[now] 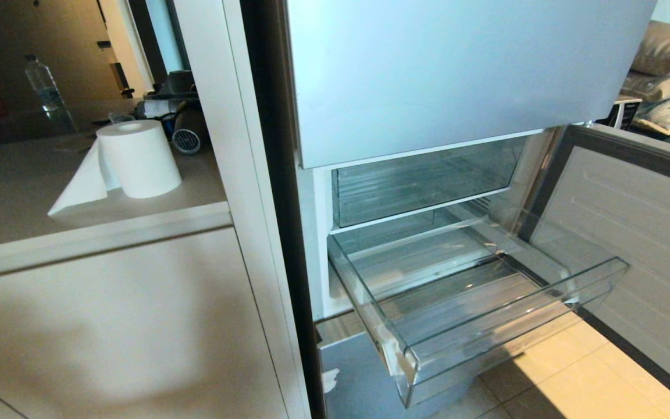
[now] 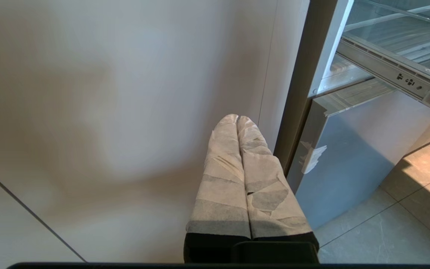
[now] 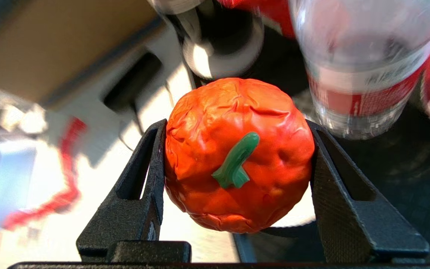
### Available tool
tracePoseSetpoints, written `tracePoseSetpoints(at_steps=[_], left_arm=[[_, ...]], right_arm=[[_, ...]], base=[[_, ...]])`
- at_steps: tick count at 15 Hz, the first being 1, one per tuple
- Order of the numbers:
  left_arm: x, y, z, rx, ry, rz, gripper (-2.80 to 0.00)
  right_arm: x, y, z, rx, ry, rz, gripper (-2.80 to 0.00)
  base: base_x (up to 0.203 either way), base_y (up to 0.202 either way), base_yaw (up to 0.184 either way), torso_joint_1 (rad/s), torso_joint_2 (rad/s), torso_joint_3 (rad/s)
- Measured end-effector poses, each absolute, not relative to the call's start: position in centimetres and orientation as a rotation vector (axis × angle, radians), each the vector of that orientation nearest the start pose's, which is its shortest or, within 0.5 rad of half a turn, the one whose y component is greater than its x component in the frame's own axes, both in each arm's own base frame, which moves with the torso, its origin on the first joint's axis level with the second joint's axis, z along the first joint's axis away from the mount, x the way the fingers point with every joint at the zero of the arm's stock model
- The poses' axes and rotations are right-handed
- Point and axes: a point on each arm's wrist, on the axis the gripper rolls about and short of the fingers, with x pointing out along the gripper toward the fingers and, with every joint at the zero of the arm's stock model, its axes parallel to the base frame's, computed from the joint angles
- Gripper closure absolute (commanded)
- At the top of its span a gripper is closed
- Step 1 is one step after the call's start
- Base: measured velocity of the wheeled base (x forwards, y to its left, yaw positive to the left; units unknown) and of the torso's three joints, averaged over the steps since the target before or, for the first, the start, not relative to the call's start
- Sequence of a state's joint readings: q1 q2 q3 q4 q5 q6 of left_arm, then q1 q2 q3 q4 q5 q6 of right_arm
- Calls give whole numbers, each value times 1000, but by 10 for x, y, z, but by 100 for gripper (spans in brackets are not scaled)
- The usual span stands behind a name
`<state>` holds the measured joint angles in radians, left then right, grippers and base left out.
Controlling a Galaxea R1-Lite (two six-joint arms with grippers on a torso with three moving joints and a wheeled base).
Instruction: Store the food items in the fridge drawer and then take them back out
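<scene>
Fruit first: a small, wrinkled red-orange tomato (image 3: pixel 237 157) with a green stem sits clamped between the two black fingers (image 3: pixel 146 186) of the right gripper (image 3: pixel 235 168), which presses on both its flanks. Close behind it stands a clear plastic bottle (image 3: pixel 360 71) with a red label, with more red shapes and a dark round thing beside it, all blurred. From the head camera neither that gripper nor the tomato can be seen.

The fridge drawer (image 1: pixel 503 326) is pulled well out of the open fridge, its ribbed clear floor bare, its front wall hanging over the tiled floor (image 1: pixel 573 378). A second clear bin (image 1: pixel 422 180) sits pushed in above it, and the opened door (image 1: pixel 637 233) stands off to the right of the drawer.

Left of the fridge runs a pale cabinet front (image 1: pixel 108 326); on its counter stand a paper roll (image 1: pixel 137 157) and a water bottle (image 1: pixel 47 87). The left gripper (image 2: pixel 237 118), wrapped in pale tape, hangs low beside that cabinet with its fingers pressed together, holding nothing.
</scene>
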<state>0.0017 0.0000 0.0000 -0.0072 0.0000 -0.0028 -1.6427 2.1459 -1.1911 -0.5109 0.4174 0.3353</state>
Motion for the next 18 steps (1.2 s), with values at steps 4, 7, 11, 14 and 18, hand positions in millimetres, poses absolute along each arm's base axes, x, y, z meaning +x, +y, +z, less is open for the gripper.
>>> tracePoseSetpoints(at_steps=[4,7,11,14,18], left_arm=[[-23,0,76,-3,-7,1,0],[-23,0,76,-3,-7,1,0],[-23,0,76,-3,-7,2,0],[-23,0,76,-3,-7,1,0],[-23,0,76,-3,-7,1,0]], right_arm=[[-7,-422,78,726,122,-1204,0],[-6,-427,61,746,150,-1191,0],[-5,-431,51,761,162,-1180,0],[-5,-433,51,746,149,-1180,-280],[-6,-435,54,740,141,-1183,-280]], base=[[0,0,0,0,0,0],[0,0,0,0,0,0],[0,0,0,0,0,0],[0,0,0,0,0,0],[0,0,0,0,0,0]])
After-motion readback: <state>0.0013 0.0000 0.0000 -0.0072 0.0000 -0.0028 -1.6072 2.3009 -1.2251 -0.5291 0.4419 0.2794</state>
